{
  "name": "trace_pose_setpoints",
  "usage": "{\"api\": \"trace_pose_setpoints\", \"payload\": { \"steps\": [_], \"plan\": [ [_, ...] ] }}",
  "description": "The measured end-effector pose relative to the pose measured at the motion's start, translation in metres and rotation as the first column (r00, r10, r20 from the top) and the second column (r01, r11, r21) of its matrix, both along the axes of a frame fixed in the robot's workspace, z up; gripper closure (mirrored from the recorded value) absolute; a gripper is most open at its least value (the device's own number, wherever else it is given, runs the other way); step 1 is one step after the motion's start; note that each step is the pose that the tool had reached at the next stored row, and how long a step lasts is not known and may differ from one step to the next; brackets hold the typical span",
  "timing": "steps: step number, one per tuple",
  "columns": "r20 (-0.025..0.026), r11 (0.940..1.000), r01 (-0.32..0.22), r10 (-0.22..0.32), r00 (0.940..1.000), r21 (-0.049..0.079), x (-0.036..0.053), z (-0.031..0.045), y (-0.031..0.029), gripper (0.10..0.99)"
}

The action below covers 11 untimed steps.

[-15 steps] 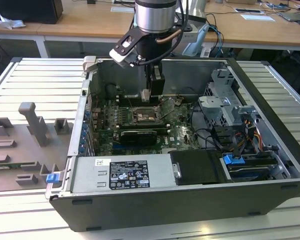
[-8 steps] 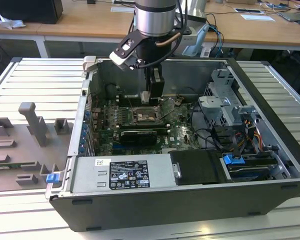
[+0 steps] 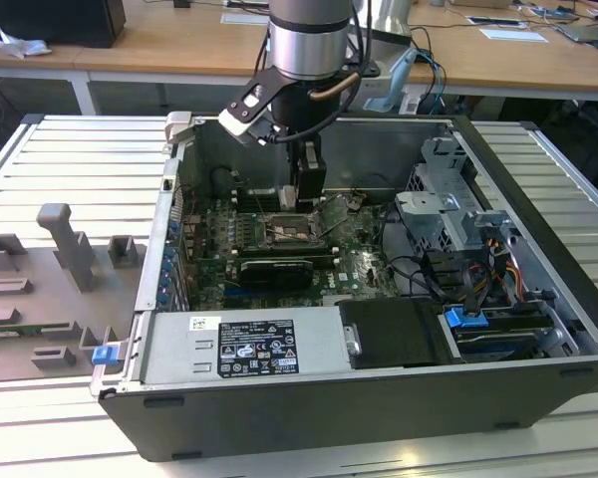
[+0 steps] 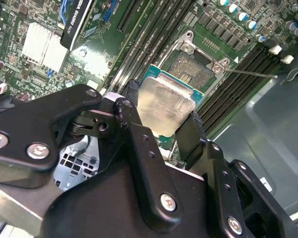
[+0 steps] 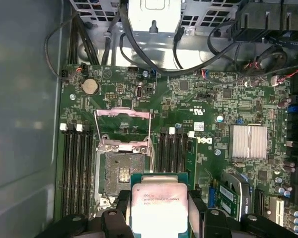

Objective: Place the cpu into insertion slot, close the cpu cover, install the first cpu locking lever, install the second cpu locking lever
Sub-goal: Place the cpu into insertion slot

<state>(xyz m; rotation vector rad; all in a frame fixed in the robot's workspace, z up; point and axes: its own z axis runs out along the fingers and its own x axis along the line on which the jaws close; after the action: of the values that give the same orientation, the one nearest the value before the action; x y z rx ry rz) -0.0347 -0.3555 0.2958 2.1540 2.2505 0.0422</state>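
Robotics lab or test workshop around me. My arm [image 3: 314,35] stands over ribbed metal surface [image 3: 70,149] carrying opened computer case [image 3: 279,428], motherboard [image 5: 188,99] laid bare. Grey fixture blocks [image 3: 65,244] stand beside case. Behind: long wooden desks [image 3: 179,45] strewn with papers [image 3: 513,33] and cables [image 3: 424,60].

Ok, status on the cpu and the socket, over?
Gripper shut on cpu, held above the board. Insertion slot bare, cpu cover raised. Nothing seen blocking the slot.

The tool [image 5: 159,212] clamps the cpu [image 5: 156,206] near the uncovered insertion slot [image 5: 120,173], whose cpu cover [image 5: 123,113] stands open.
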Motion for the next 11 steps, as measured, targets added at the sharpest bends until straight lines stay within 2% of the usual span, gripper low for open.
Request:
{"api": "trace_pose_setpoints", "payload": {
  "steps": [11],
  "plan": [
    [-0.0023, 1.0000, 0.001, -0.001, 1.0000, 0.000, 0.0000, -0.0085, 0.0000, 0.545]
  ]
}}
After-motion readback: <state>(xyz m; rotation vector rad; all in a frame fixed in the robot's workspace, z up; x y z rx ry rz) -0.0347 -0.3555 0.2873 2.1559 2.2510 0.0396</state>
